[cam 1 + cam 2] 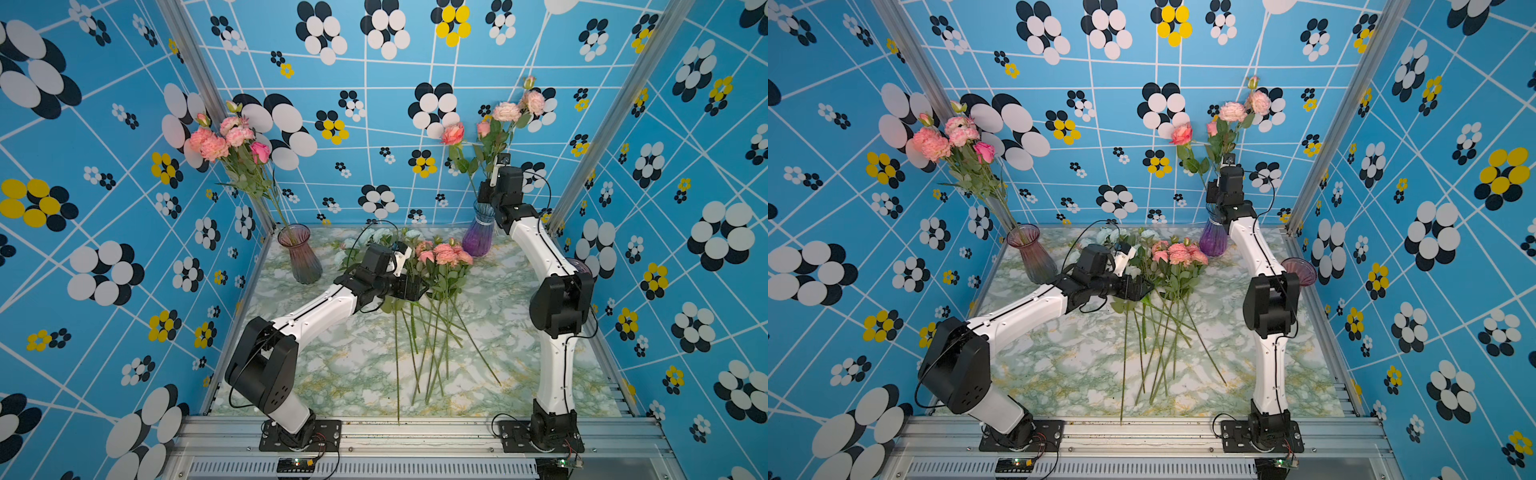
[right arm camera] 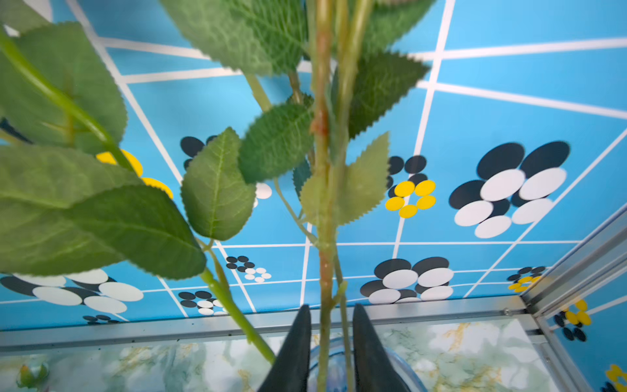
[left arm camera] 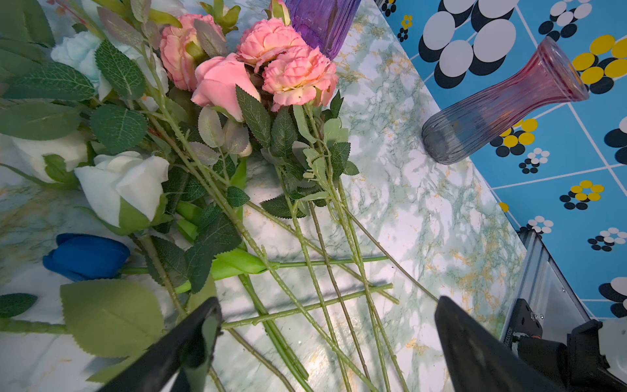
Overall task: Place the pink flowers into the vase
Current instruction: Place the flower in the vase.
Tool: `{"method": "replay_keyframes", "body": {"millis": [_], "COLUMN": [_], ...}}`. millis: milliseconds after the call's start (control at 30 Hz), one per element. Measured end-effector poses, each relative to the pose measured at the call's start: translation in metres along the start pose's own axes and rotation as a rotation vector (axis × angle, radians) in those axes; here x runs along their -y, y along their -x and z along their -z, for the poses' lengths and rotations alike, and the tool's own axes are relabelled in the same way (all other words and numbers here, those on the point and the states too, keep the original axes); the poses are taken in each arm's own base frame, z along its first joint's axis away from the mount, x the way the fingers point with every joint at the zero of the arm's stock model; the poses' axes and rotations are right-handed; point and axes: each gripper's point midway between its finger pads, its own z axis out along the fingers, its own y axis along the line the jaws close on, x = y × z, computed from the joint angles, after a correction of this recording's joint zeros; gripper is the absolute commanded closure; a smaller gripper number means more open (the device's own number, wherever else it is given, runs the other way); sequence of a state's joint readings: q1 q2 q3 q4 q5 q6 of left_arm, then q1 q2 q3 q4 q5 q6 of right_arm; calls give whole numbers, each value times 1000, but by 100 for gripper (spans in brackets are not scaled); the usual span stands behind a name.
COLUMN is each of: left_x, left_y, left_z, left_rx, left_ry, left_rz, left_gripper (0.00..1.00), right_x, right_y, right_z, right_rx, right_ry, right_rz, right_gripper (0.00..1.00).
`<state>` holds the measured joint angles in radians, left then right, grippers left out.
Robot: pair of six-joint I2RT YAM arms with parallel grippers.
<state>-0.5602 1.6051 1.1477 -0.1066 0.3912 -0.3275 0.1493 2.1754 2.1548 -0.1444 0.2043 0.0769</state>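
Left hand (image 3: 327, 305), fingers wide apart, hangs over the soft pink flowers' (image 1: 446, 253) green stems (image 1: 434, 336); blooms lie toward 12 o'clock.

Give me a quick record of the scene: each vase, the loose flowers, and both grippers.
pink vase: upright, pink flowers in it
purple vase: upright, more pink flowers in it
third vase: no stems visible inside
loose pink flowers: lying on table beside white rose and blue tulip
left gripper: open, over the loose stems
right gripper: slightly open around stems above purple vase
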Motion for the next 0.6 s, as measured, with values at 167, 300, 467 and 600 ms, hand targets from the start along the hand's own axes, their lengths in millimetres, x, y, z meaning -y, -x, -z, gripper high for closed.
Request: {"method": "replay_keyframes", "body": {"millis": [167,300,467,600], "left_x": [5,11,10,9], "left_y": [-1,3,3,3], "left_z": [-1,-1,-1,-1], "left_rx": [-4,4,6,7], "left_ry": [-2,-9,-2,1], "left_rz": [-7,-17,-6,8], "left_gripper": [0,0,0,1], "right_x": [5,11,14,-13], "right_y": [32,49,37,-33], "right_z": [38,76,124,149], "right_rx": [50,59,-61,-281], "right_ry": [4,8,24,103], "right_rz": [-16,-38,-69,-63], "right_gripper": [49,36,34,34]}}
